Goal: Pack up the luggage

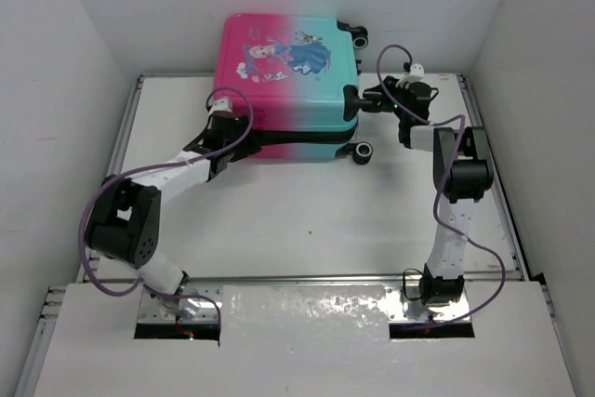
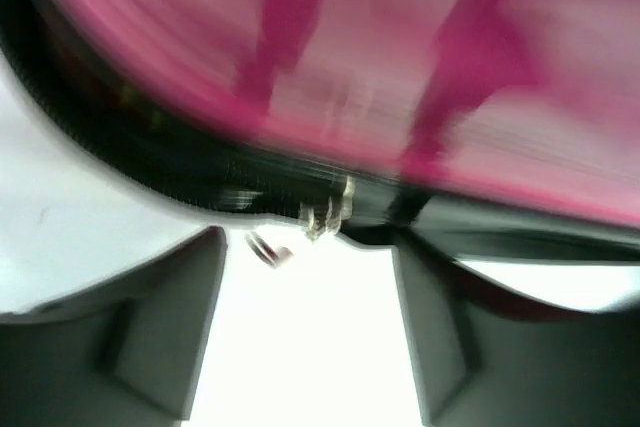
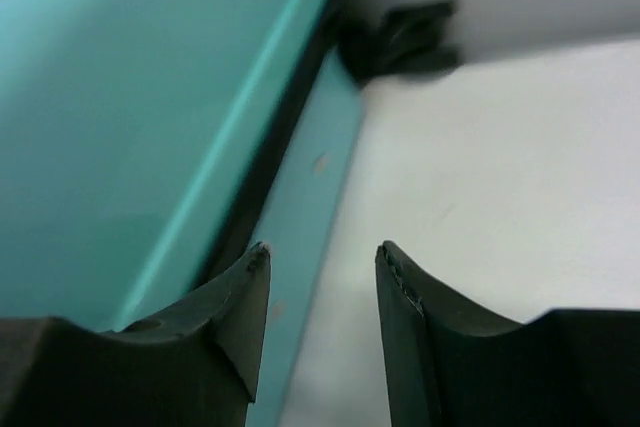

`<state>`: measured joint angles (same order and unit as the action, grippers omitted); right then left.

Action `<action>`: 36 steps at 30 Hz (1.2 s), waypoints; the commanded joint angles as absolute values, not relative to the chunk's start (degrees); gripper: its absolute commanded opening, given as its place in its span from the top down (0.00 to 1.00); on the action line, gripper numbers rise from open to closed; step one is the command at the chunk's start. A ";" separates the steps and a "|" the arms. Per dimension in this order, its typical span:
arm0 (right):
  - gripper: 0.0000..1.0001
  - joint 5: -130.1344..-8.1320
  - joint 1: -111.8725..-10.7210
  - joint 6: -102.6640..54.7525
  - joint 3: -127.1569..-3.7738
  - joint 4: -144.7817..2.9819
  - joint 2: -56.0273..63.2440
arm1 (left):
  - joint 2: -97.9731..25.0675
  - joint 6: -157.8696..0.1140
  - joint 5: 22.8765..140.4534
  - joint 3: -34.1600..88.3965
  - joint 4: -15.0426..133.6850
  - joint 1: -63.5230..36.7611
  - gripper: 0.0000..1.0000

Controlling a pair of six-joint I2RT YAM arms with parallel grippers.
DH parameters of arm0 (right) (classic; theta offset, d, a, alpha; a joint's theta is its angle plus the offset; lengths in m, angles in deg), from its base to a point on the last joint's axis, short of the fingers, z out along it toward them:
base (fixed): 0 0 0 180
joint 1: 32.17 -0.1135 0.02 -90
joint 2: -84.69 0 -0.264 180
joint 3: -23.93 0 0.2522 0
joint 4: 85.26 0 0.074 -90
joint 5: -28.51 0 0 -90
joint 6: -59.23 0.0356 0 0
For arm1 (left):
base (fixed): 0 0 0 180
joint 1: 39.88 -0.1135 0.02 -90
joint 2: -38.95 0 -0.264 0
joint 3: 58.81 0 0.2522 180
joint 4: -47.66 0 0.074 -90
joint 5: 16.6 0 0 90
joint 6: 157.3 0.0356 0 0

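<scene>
The luggage [image 1: 288, 72] lies flat at the far middle of the table, pink on the left, teal on the right, with a cartoon print on top. My left gripper [image 1: 223, 127] is open at its pink front-left edge. The blurred left wrist view shows the pink shell [image 2: 380, 67], the black zipper band and metal zipper pulls [image 2: 330, 209] just ahead of the open left gripper [image 2: 310, 247]. My right gripper [image 1: 367, 98] is open at the teal right side. In the right wrist view the right gripper [image 3: 322, 252] straddles the lower teal edge [image 3: 310, 187], with a dark gap between the two halves.
Black wheels stick out at the suitcase's right corners [image 1: 363, 151] [image 1: 353, 30], one also in the right wrist view [image 3: 400, 37]. White walls enclose the table on the left, back and right. Arm cables loop above both wrists.
</scene>
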<state>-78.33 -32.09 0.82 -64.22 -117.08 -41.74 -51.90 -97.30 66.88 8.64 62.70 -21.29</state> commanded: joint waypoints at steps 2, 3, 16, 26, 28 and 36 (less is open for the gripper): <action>0.56 -91.70 -34.79 -8.92 -61.28 -104.70 -28.00 | -42.64 -97.88 53.32 12.16 72.30 -12.75 0.04; 0.58 -93.47 -35.76 -12.11 -62.42 -99.06 -27.12 | -41.57 -98.49 51.54 13.38 74.06 -11.33 0.03; 0.58 -102.74 -58.95 -27.70 -46.63 -82.55 -5.07 | -29.53 -107.55 44.03 17.27 92.10 2.04 0.00; 0.42 -74.32 -61.34 -1.95 -13.86 -121.99 -0.46 | -19.06 -106.94 44.84 12.25 92.80 2.04 0.00; 0.37 -74.24 -64.58 -2.90 -13.39 -127.63 -4.24 | -19.58 -105.62 46.15 12.60 92.37 2.04 0.00; 0.27 -71.61 -68.11 -2.12 -20.85 -136.34 -15.58 | -24.77 -104.83 51.86 16.29 90.18 2.04 0.00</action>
